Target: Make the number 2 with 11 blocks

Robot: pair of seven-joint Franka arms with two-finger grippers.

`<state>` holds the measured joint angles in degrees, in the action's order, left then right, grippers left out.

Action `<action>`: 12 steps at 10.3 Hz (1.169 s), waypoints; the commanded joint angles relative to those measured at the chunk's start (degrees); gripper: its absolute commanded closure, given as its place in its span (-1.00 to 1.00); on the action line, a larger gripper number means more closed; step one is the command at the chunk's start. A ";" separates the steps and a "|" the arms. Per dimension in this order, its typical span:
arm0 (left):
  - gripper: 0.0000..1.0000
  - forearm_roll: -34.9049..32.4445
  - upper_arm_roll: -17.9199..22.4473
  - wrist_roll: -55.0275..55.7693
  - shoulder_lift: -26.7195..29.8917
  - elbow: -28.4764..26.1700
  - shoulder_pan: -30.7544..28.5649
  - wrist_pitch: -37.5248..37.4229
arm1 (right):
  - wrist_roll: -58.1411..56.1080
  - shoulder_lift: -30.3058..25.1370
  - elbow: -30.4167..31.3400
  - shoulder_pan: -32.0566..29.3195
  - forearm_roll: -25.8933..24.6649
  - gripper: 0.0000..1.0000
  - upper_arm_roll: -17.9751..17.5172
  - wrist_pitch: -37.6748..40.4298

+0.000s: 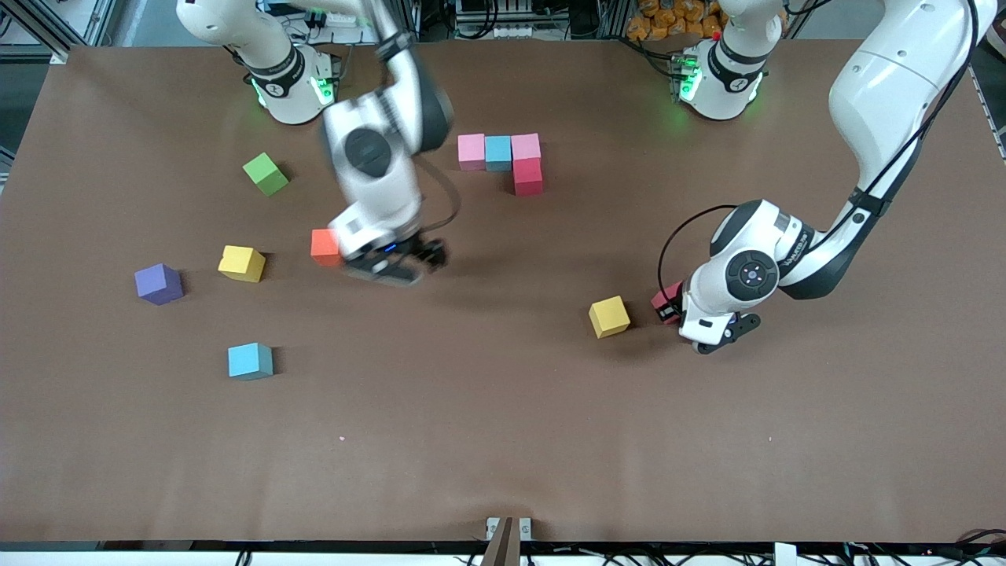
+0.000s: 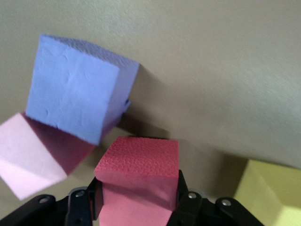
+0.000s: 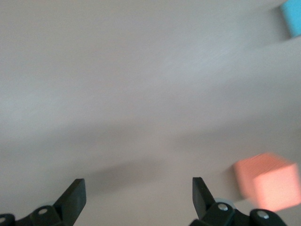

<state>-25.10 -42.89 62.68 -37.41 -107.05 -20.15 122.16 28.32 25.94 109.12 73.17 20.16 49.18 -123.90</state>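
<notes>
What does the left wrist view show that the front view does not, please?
Only the left wrist view: the left gripper shut on the red cube, a violet-blue cube leaning on a pink cube. Only the front view: the started figure of four cubes, the green cube, the open right gripper by the orange cube. Both: the red cube and the yellow cube beside it.

A green cube [image 1: 266, 174] sits tilted on a brown table [image 1: 503, 440], toward the right arm's end; orange packets [image 1: 668, 20] lie past the table's edge.

Four touching blocks [image 1: 503, 159] lie near the bases; loose cubes [image 1: 250, 361] lie nearer the camera.
</notes>
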 commanded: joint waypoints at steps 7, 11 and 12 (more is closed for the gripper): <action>0.35 6.22 -12.74 5.79 5.68 -0.97 13.36 -8.34 | -47.60 6.81 -4.86 -29.37 0.49 -1.00 -1.45 -0.02; 0.34 1.72 -12.66 8.15 3.59 -1.32 21.37 -4.15 | -57.94 9.12 -7.43 -41.59 1.20 -1.00 -12.68 -9.23; 0.34 1.72 -12.66 8.86 3.49 -1.67 22.17 -2.99 | -57.94 9.30 -7.26 -43.09 1.20 -1.00 -14.45 -10.21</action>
<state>-21.95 -55.86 70.18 -33.43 -108.21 1.50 117.11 -28.09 34.54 103.26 32.96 20.30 37.95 -133.01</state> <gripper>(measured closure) 0.405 0.000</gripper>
